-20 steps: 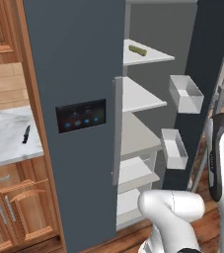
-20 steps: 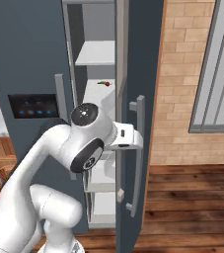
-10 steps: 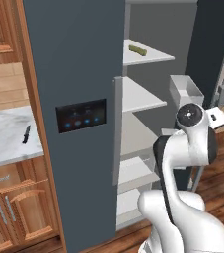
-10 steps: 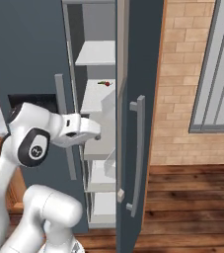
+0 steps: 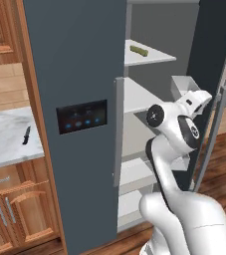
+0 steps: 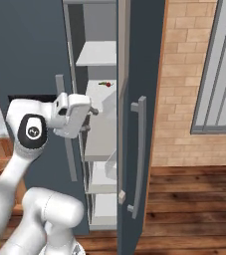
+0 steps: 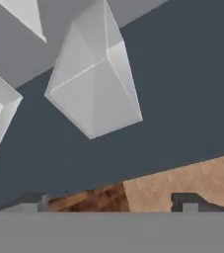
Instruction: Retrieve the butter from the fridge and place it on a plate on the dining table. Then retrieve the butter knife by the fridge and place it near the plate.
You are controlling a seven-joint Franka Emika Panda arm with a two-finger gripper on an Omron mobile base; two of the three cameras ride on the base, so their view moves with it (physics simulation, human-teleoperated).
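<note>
The fridge (image 5: 74,60) stands with its right door (image 6: 142,50) swung open. On its top shelf lies the butter (image 5: 139,50), a small olive-yellow stick. My gripper (image 5: 208,95) hovers at mid height in front of the opening, below and to the right of the butter, and points at the inside of the open door. Its dark fingertips (image 7: 187,200) stand wide apart with nothing between them, so it is open; the right base view shows the gripper (image 6: 90,112) beside the shelves. The butter knife (image 5: 26,135) lies on the marble counter left of the fridge. The plate and the dining table are out of view.
Grey door bins (image 7: 96,94) hang on the open door's inner side, close ahead of the hand. A small red and green item (image 6: 104,83) sits on a middle shelf. Wooden cabinets (image 5: 10,209) carry the marble counter (image 5: 5,149). A brick wall with a window (image 6: 219,64) is at the right.
The gripper was shut at the door's handle; it has let go and opened. The arm has swung round from the door's outside to the front of the fridge opening.
</note>
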